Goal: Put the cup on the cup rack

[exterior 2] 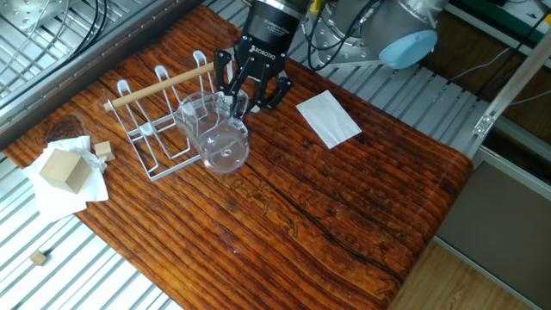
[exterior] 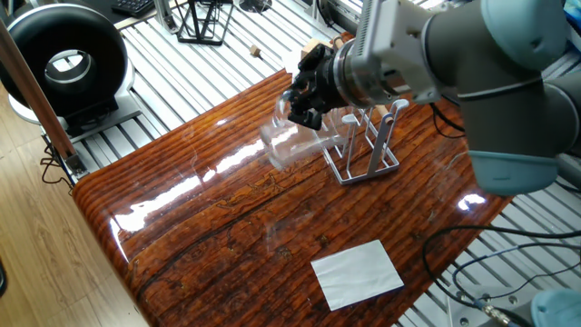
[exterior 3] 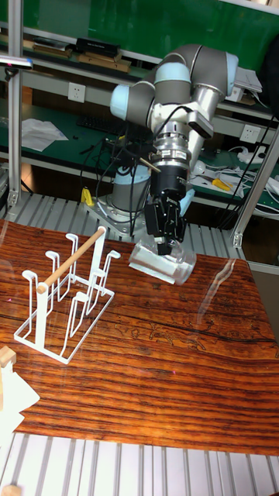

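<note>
Your cup (exterior 2: 214,136) hangs tilted in the air just beside the rack (exterior 2: 159,120), handle pinched by the gripper (exterior 2: 238,102); you're mid-carry, so next turn its mouth down over a peg

- One fixed view looks down steeply from high beyond a corner of the table (exterior: 182,236), near the arm's side, with the cup rack (exterior: 363,145) towards the far edge.
- The other fixed view looks down from the opposite side, the cup rack (exterior 2: 164,120) at upper left.
- The tall fixed view sits lower, facing the arm across the table (exterior 3: 155,387).
- All three share the tabletop and rack.
</note>
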